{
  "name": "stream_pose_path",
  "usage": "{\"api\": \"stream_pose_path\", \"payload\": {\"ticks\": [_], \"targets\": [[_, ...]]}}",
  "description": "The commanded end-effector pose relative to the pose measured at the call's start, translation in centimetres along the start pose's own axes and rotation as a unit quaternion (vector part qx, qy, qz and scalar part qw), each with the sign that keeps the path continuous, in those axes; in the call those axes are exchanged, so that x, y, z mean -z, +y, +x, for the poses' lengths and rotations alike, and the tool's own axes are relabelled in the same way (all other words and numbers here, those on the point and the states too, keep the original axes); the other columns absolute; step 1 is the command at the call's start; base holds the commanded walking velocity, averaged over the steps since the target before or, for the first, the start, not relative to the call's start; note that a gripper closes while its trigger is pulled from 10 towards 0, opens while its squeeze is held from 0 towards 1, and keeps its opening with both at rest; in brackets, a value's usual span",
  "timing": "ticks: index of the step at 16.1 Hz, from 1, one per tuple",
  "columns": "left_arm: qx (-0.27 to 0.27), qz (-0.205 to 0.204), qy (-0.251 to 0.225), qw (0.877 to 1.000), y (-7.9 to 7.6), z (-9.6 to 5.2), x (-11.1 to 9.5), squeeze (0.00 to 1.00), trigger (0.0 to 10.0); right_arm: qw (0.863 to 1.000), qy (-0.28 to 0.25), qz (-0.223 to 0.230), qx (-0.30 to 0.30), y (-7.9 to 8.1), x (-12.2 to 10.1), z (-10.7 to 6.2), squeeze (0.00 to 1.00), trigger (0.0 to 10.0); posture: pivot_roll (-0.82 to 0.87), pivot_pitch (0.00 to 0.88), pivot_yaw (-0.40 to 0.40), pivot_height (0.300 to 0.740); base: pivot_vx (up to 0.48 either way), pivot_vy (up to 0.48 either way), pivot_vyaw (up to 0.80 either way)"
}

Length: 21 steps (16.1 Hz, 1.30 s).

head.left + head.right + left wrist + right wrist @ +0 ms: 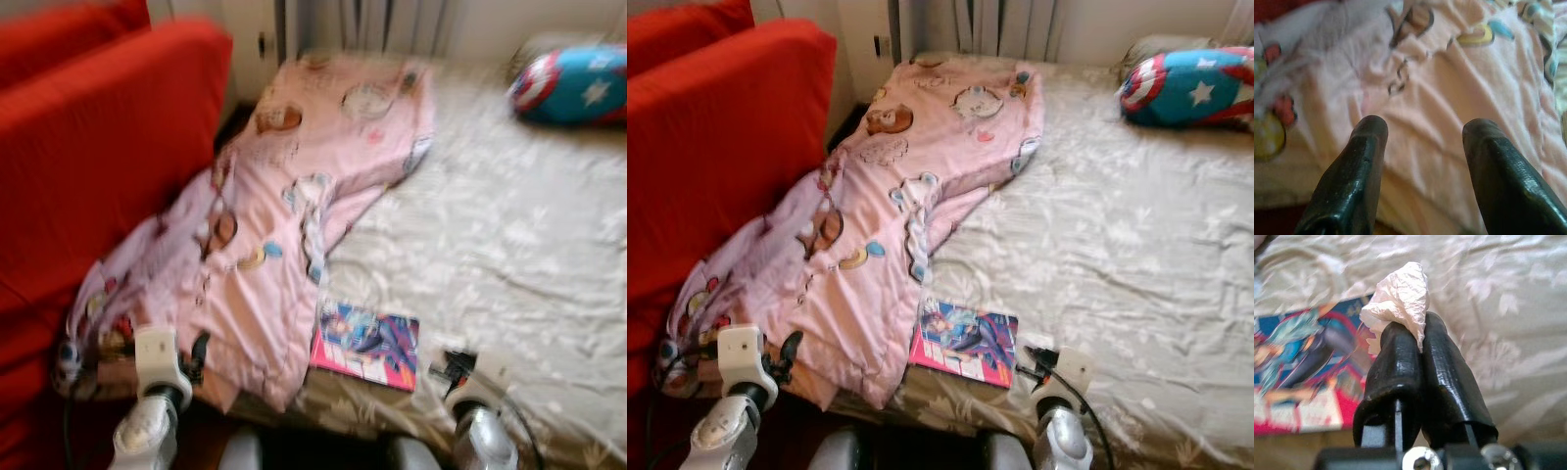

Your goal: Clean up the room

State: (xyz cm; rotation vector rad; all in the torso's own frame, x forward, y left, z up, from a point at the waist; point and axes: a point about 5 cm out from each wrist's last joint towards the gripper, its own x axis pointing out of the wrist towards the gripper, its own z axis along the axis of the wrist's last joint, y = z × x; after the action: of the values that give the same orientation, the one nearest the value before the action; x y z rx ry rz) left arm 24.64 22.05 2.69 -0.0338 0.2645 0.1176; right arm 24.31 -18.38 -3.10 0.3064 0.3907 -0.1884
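My right gripper (1413, 335) is shut on a crumpled white tissue (1399, 291), held just above the bed's near edge beside a colourful comic book (964, 342). In the right eye view that gripper (1036, 359) is low, right of the book. A pink cartoon-print blanket (901, 196) lies rumpled along the bed's left side and spills over its near corner. My left gripper (1422, 132) is open, its two black fingers (1359, 161) hovering over the blanket's pink folds near that corner (784, 352).
The bed (1117, 255) has a beige leaf-patterned sheet. A red sofa (715, 147) stands close on the left. A blue, red and white star cushion (1190, 88) lies at the bed's far right. A grey curtain hangs along the back wall.
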Motion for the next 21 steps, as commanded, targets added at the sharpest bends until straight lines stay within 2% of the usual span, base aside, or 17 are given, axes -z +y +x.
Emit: {"api": "stream_pose_path", "payload": {"ticks": [1,2,3,4,6,7,10,12,15,21], "targets": [[-0.01,-0.006,0.02,1.0,0.3,-0.1,1.2,0.0,10.0,1.0,0.021,0.003,0.001,-0.3,1.0,-0.5,0.0,10.0,0.06,0.0,-0.003,0.64,0.0,0.0,0.0],[-0.015,-0.005,0.047,0.999,0.5,-0.2,2.7,0.0,10.0,0.999,0.05,-0.004,0.002,-0.7,2.2,-1.0,0.0,10.0,0.05,0.0,-0.005,0.64,0.0,0.0,0.0],[-0.018,-0.009,0.07,0.997,0.6,-0.4,3.9,0.0,10.0,0.995,0.095,-0.041,0.01,-1.1,3.4,-1.6,0.0,10.0,0.05,0.0,-0.007,0.644,0.0,0.0,0.0],[-0.02,-0.014,0.093,0.995,0.6,-0.7,5.1,0.0,10.0,0.991,0.125,-0.056,0.004,-1.1,4.4,-2.0,0.0,10.0,0.05,0.0,-0.011,0.659,0.0,0.0,0.0],[-0.015,0.001,0.151,0.988,0.4,-1.5,7.5,0.0,10.0,0.986,0.151,-0.073,-0.015,-1.1,5.2,-2.5,0.0,10.0,0.04,0.0,-0.009,0.689,0.0,0.0,0.0],[-0.012,0.01,0.167,0.986,0.3,-1.7,8.2,0.0,10.0,0.984,0.156,-0.082,-0.015,-1.3,5.3,-2.6,0.0,10.0,0.04,0.0,-0.009,0.699,0.0,0.0,0.0],[0.003,0.023,0.238,0.971,-0.4,-2.7,10.5,0.0,10.0,0.969,0.213,-0.124,-0.017,-2.2,6.9,-3.8,0.0,10.0,0.03,0.0,-0.005,0.739,0.0,0.0,0.0],[0.01,0.037,0.269,0.962,-0.7,-3.3,11.5,0.0,10.0,0.964,0.232,-0.128,-0.006,-2.6,7.5,-4.3,0.0,10.0,0.03,0.0,-0.01,0.74,0.0,0.0,0.0],[0.008,0.029,0.298,0.954,-0.8,-4.1,12.4,0.0,10.0,0.958,0.251,-0.135,-0.018,-2.2,8.2,-4.7,0.0,10.0,0.02,0.0,-0.012,0.74,0.0,0.0,0.0],[-0.001,0.024,0.312,0.95,-0.4,-4.6,12.9,0.0,10.0,0.953,0.262,-0.147,-0.034,-1.8,8.3,-4.6,0.0,10.0,0.02,0.0,-0.019,0.74,0.0,0.0,0.0]]}}
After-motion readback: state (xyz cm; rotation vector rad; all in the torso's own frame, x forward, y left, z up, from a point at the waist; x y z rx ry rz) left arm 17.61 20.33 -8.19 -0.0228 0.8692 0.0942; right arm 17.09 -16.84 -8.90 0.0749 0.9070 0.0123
